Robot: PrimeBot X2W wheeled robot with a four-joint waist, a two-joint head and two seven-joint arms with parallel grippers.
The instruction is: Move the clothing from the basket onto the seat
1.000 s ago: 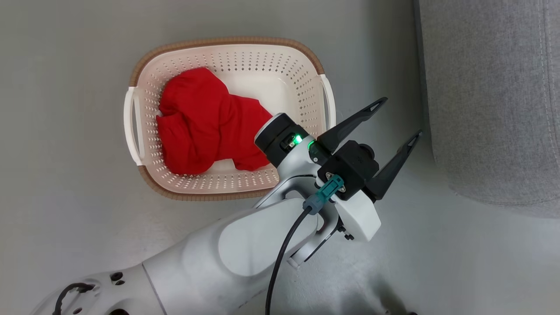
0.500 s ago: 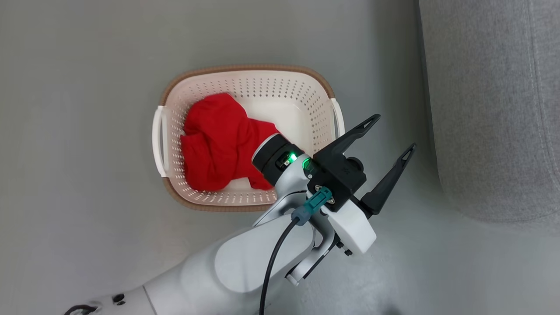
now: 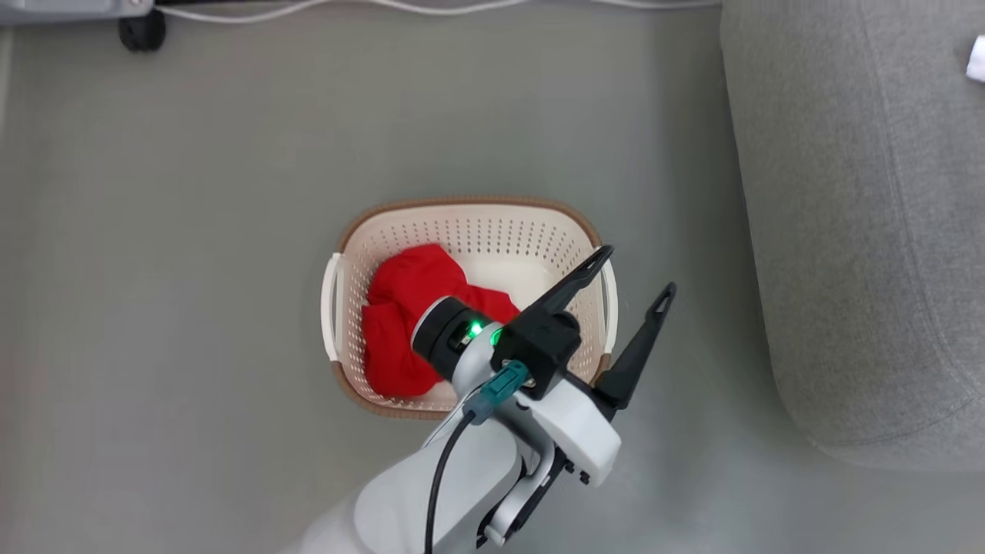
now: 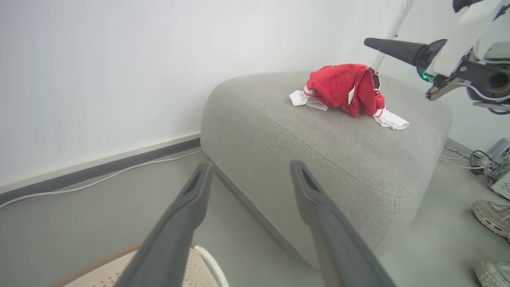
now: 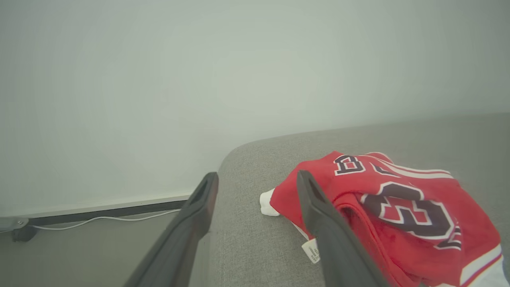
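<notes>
two red garments, one basket, one sofa: stock and positions

item 1: plain red crumpled garment (image 3: 400, 308). it lies inside the oval cream perforated plastic laundry basket with the brown woven-look rim (image 3: 477, 231), heaped toward the basket's left half and partly hidden under the left arm's wrist. the basket stands on the grey floor (image 3: 192, 269), near the sofa but apart from it.

item 2: red jersey with navy-and-white lettering, white stripes and white trim (image 5: 398, 207). it sits bunched on top of the large grey fabric sofa (image 4: 318, 159), near the sofa's rounded end, with a small white tag at its lower edge.

item 3: left gripper (image 3: 639, 269). it hangs over the basket's right-handle side, its two dark fingers spread wide with nothing between them.

item 4: right gripper (image 5: 257, 175). it hovers over the sofa with its fingers wide apart and empty. the jersey lies just past the finger on that view's right; whether they touch cannot be told.

sundries: pale sneakers (image 4: 492, 217) on the floor beyond the sofa, and a small black wheel (image 3: 142, 35) at the head view's top left.
</notes>
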